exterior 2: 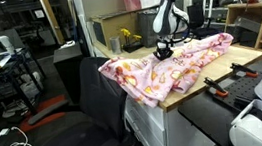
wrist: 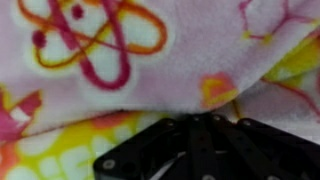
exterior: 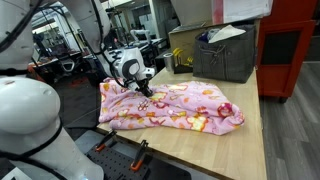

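While jaws touch, blanket lies along table edge

Too small in both exterior views to tell gripping from mere touching between gripper and blanket. Blurred in wrist view and cut off at bottom edge, with fingertips hidden.

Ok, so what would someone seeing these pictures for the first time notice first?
The bright pink blanket with its orange and yellow print, spread crumpled over the wooden table and hanging off one edge. Next, the gripper down on the cloth near its edge; whether it grips is unclear. A grey bin stands behind.
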